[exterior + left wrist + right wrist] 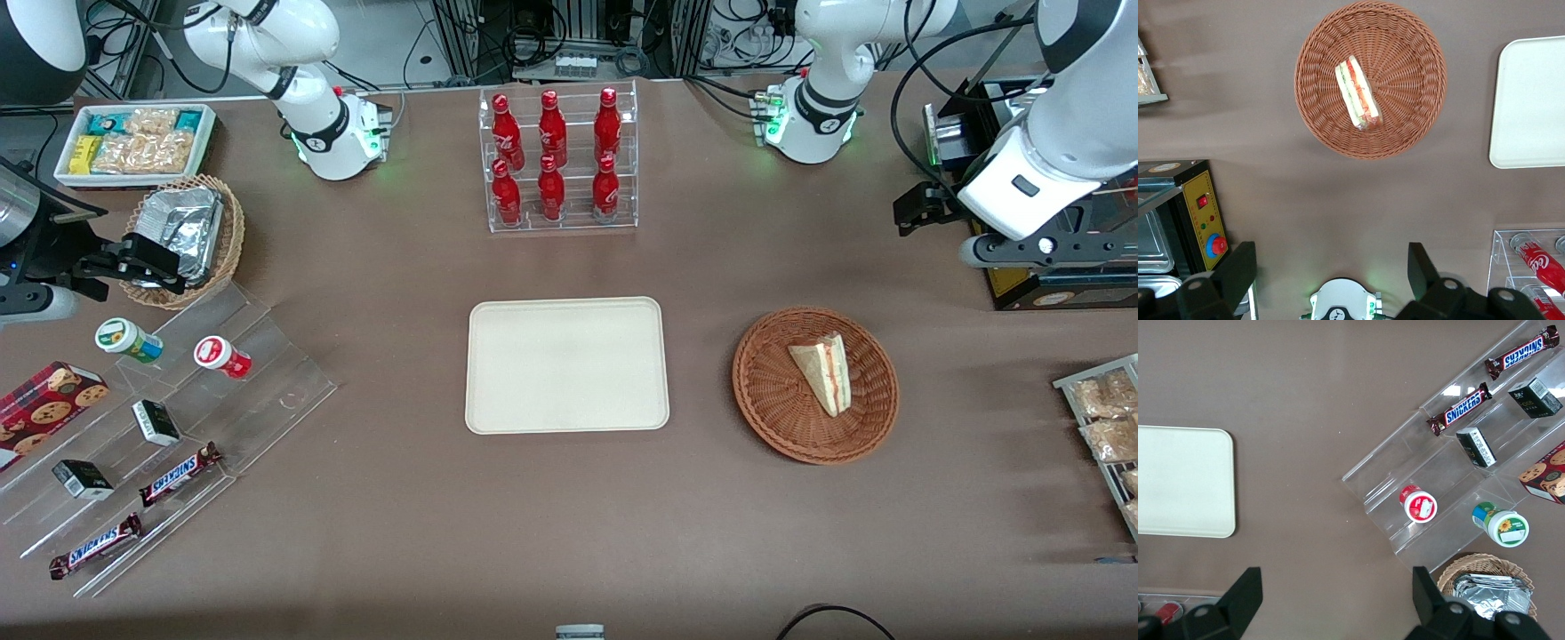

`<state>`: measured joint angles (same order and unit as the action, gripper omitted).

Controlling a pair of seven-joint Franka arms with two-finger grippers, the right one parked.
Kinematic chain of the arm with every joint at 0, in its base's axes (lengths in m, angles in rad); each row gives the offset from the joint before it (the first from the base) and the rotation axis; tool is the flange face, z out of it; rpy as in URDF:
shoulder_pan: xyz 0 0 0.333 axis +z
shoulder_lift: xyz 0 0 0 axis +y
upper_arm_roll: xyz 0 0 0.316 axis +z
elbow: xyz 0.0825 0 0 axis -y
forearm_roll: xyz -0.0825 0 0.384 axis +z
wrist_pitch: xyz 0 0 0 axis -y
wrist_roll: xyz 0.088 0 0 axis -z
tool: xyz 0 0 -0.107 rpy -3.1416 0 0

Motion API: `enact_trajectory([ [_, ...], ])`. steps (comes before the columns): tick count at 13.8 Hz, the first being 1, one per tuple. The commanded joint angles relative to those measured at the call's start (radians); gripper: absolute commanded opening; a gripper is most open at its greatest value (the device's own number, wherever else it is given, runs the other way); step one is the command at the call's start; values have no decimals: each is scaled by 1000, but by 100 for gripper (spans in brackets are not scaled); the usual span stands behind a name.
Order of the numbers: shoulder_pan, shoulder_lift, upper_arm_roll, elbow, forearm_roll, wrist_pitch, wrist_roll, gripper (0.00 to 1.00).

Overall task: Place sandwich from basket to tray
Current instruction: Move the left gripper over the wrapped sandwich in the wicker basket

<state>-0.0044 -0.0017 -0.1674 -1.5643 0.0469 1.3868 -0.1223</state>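
The sandwich point(824, 371), a pale bread wedge with red and green filling at its edge, lies in the round reddish-brown wicker basket point(772, 391). In the left wrist view the sandwich point(1358, 94) rests near the middle of the basket point(1405, 53). The cream tray point(566, 365) sits bare beside the basket, toward the parked arm's end; one of its ends point(1530, 100) shows in the wrist view. My left gripper point(917, 212) hangs high above the table, farther from the front camera than the basket. That gripper point(1331, 259) is open, with nothing between its fingers.
A clear rack of red bottles point(558, 160) stands farther from the front camera than the tray. A black box with a yellow panel point(1049, 284) sits under the working arm. A wire rack of snack packets point(1102, 418) lies at the working arm's table end.
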Motion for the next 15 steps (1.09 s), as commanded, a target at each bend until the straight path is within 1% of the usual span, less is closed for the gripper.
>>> enact_trajectory([
  [1,7,14,-4,32,-1,0,23,100],
  [3,7,17,-3,27,-5,26,13,100],
  [5,11,23,6,3,-31,52,6,100],
  [6,23,22,6,-37,-36,69,6,100],
  [12,24,3,6,-267,-22,314,-17,100],
  [15,24,-14,6,-411,-22,489,-74,100],
])
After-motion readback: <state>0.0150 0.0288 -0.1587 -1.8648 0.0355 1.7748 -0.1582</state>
